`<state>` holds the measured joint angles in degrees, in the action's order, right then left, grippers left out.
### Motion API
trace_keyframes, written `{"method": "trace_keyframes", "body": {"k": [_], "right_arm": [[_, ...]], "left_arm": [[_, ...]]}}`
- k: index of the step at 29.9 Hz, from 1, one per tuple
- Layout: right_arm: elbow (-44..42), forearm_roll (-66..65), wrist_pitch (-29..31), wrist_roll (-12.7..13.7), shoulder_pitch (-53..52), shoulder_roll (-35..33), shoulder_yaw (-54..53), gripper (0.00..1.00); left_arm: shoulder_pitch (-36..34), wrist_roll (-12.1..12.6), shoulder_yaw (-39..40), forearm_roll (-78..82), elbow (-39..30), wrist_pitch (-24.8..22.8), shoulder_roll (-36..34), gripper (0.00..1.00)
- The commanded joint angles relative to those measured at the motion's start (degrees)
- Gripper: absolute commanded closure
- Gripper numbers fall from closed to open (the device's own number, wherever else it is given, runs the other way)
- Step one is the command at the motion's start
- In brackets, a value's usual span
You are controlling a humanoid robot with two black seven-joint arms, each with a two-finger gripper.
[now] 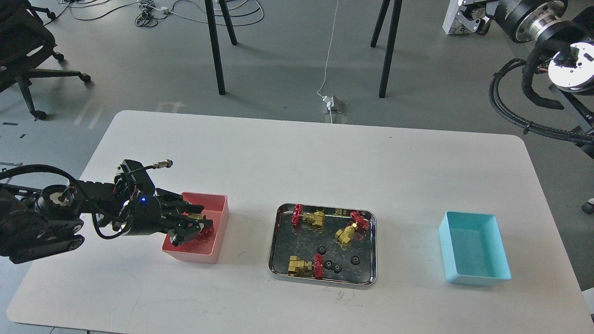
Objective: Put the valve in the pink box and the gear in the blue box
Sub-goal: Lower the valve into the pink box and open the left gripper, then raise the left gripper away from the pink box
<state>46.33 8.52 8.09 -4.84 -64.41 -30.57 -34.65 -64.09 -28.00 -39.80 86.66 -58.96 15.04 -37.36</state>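
Observation:
My left gripper (196, 226) reaches from the left down into the pink box (222, 218). It is shut on a brass valve with a red handwheel (204, 228), held low inside the box. Three more valves lie in the steel tray (274, 241): one at the back left (308, 218), one at the back right (350, 229), one at the front left (304, 266). Several tiny black gears (328, 264) lie at the tray's front. The blue box (478, 277) stands empty at the right. My right gripper is out of view.
The white table's (297, 157) rounded edges frame the scene. Beyond it are black stand legs (215, 46), a power strip (333, 103) with its cable on the floor, an office chair (23, 55) at far left, and cabled machinery (547, 55) at top right.

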Motion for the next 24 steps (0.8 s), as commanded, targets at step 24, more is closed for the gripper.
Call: {"method": "trace_keyframes", "body": {"k": [24], "right_arm": [[3.23, -0.08, 0.88, -2.54, 1.21, 0.43, -3.14, 0.0]], "left_arm": [[3.87, 0.0, 45.04, -40.1, -8.97, -23.54, -4.84, 0.28]]}}
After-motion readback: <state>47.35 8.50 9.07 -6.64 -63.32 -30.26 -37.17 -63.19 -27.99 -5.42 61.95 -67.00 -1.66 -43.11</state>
